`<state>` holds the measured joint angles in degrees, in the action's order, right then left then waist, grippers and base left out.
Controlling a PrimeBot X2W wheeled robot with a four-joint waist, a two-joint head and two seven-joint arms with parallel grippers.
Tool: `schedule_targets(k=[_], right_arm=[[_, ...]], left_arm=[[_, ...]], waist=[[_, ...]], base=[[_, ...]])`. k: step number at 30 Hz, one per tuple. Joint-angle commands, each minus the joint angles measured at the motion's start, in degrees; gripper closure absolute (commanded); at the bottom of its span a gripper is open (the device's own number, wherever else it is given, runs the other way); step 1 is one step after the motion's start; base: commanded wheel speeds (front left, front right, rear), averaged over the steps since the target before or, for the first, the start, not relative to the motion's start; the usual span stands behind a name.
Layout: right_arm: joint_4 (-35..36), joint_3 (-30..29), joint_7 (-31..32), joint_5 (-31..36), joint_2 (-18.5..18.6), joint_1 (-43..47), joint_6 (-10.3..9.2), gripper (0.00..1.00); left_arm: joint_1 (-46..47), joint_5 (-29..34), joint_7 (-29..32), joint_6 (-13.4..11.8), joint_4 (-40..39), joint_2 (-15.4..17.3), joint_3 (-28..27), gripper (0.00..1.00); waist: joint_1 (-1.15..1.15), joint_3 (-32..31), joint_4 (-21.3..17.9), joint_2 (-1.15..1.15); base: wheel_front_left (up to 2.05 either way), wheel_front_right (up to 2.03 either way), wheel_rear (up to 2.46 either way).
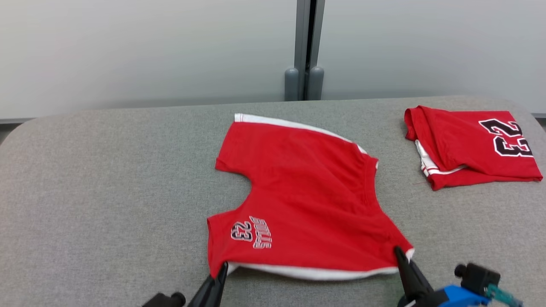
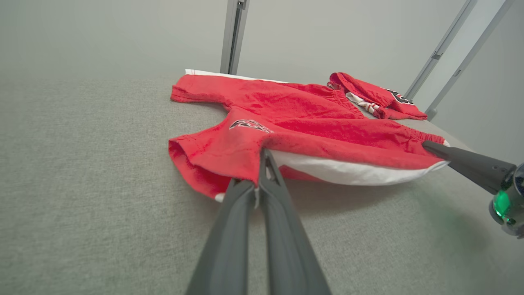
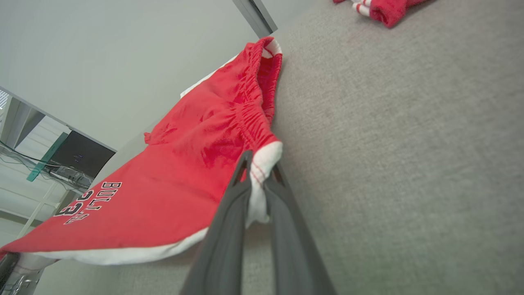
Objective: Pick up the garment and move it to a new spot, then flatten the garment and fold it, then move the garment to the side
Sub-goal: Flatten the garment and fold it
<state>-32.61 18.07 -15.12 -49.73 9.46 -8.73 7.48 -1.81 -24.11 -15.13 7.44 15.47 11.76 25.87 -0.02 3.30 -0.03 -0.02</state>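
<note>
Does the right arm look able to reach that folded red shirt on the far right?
Likely not yet: its jaws are shut on a corner of the red shorts. Nothing lies on the table towards the folded shirt, so letting go would free it.

Bright even overhead light, soft shadow under the lifted garment (image 2: pixel 311 123), wrist views bowed at edges, sharp focus

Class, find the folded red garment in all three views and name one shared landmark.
Head view: folded garment, far right, beside the shorts.
Left wrist view: folded garment, upper right of centre, behind the shorts.
Right wrist view: folded garment, cut by the top edge.
Shared landmark: the red shorts.
</note>
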Motion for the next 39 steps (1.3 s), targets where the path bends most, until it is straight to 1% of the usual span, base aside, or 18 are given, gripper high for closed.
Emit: schedule_targets(k=[1,6,8,10,16,22,26,29,35,37,39], right_arm=[[1.7,0.0,0.2,0.0,0.0,3.0,0.02,1.00],[7.1,-1.9,1.9,1.6,-0.4,9.1,0.02,1.00],[8.3,-2.9,2.6,2.7,-0.8,10.2,0.02,1.00],[9.4,-3.9,3.4,3.6,-1.5,10.2,0.02,1.00],[14.2,-5.2,4.6,7.7,-2.9,8.0,0.02,1.00],[17.0,-6.6,5.9,9.3,-4.7,3.6,0.02,1.00],[17.1,-5.8,6.7,9.5,-5.6,-0.9,0.02,1.00],[15.8,-4.9,6.4,9.2,-6.2,-4.8,0.03,1.00],[11.9,-2.9,4.9,7.8,-6.5,-11.8,0.03,1.00],[10.5,-1.6,4.3,6.4,-6.6,-13.8,0.03,1.00],[8.9,-0.6,3.5,5.2,-6.5,-15.9,0.02,1.00]], left_arm=[[-1.8,0.6,0.0,0.0,-0.7,0.4,0.2,1.00],[-4.9,0.9,0.0,0.0,-3.0,1.6,-0.1,1.00],[-4.6,2.0,0.0,0.0,-2.8,2.7,-0.2,1.00],[-3.4,2.0,0.0,0.0,-2.9,2.9,-0.3,1.00],[3.4,2.5,0.0,0.0,-1.6,5.7,0.9,1.00],[14.6,1.1,0.0,0.0,1.7,9.2,3.3,1.00],[23.0,-0.2,0.4,0.0,4.8,11.3,6.4,1.00],[28.9,-0.7,0.7,0.0,7.0,13.1,9.8,1.00],[39.8,-4.0,0.7,0.0,12.2,15.9,15.5,1.00],[43.0,-4.9,0.6,0.0,14.1,16.6,17.2,1.00],[45.7,-6.2,0.4,0.0,15.8,16.5,18.6,1.00]], waist=[[0.02,-0.8,-0.4,0.02],[0.02,-1.0,-0.4,0.02],[0.02,-1.0,-0.5,0.02],[0.02,-1.0,-0.6,0.02],[0.02,0.0,-1.5,0.02],[0.02,3.5,-3.4,0.02],[0.02,6.8,-5.4,0.02],[0.02,8.8,-6.7,0.02],[0.02,12.1,-8.6,0.02],[0.02,12.9,-9.1,0.02],[0.02,13.7,-9.5,0.02]], base=[[0.00,0.00,0.00],[0.00,0.00,0.00],[0.00,0.00,0.00],[0.00,0.00,0.00],[0.00,0.00,0.00],[0.00,0.00,0.00],[0.00,0.00,0.00],[0.00,0.00,0.00],[0.00,0.00,0.00],[0.00,0.00,0.00],[0.00,0.00,0.00]])
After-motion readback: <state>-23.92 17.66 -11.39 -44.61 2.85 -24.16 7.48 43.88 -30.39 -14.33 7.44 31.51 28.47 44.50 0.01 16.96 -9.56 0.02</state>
